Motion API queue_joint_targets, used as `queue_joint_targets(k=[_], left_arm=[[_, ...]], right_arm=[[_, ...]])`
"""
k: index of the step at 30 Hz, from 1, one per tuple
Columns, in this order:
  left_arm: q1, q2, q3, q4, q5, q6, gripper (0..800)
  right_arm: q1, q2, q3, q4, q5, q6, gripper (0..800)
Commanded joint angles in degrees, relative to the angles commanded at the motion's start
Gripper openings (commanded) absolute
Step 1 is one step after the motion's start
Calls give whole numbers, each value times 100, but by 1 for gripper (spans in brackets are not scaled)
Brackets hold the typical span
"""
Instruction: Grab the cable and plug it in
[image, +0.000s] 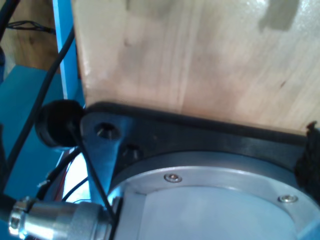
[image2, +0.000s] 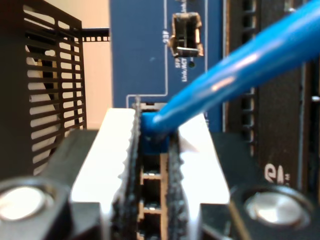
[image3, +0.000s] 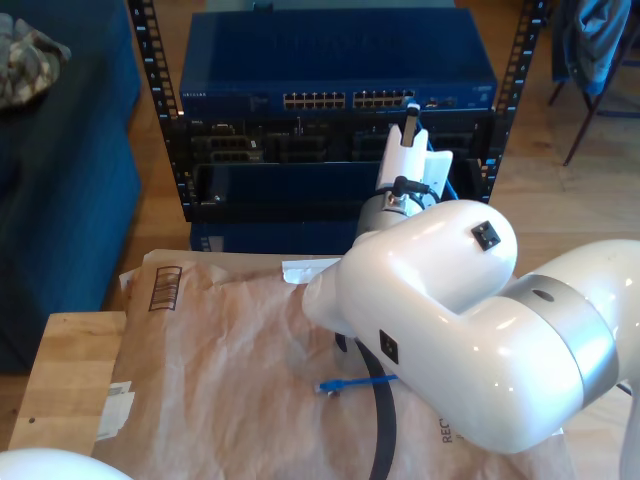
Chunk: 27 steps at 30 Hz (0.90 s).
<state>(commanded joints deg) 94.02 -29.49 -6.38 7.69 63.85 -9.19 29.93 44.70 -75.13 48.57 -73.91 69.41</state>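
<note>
- My second gripper (image2: 152, 150): white fingers (image2: 112, 150) with dark toothed pads, clamped on the blue plug (image2: 152, 135) at one end of the cable (image2: 240, 65); the plug sits between the pads, at the row of sockets (image2: 152, 200) just beyond them.
- Cable: bright blue, rising from the plug and running off across the second wrist view; in the exterior view its other end, with a small plug, lies loose on the brown paper (image3: 230, 350), beside a thick dark cable (image3: 385, 420).
- Blue panel (image2: 145, 50) behind the plug: white lettering and a small metal-framed opening (image2: 186, 34). A black slotted grille (image2: 50, 75) stands to one side.
- Exterior view: the white arm (image3: 440, 310) reaches from the exterior view's right up to the rack (image3: 340, 120); its gripper is at the blue switch (image3: 335, 65), near the right-hand group of ports (image3: 380, 99).
- Rack: holds the blue switch on top and black units (image3: 260, 145) with further ports below.
- My first gripper: its fingers are wide apart. The first wrist view looks at a round metal base (image: 210, 200), a black plate (image: 200, 132), a metal connector (image: 55, 220) and a pale wooden board (image: 190, 55).
- Wooden board at the exterior view's lower left, beside the paper.
</note>
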Motion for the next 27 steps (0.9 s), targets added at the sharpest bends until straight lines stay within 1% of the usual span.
queue_joint_targets(k=[5,18,27], left_arm=[[0,0,0,0,0,0,800],[0,0,0,0,-9,0,800],[0,0,0,0,0,0,800]], right_arm=[[9,0,44,0,-9,9,0],[-9,9,-114,9,-18,9,0],[-9,35,-114,9,9,18,0]])
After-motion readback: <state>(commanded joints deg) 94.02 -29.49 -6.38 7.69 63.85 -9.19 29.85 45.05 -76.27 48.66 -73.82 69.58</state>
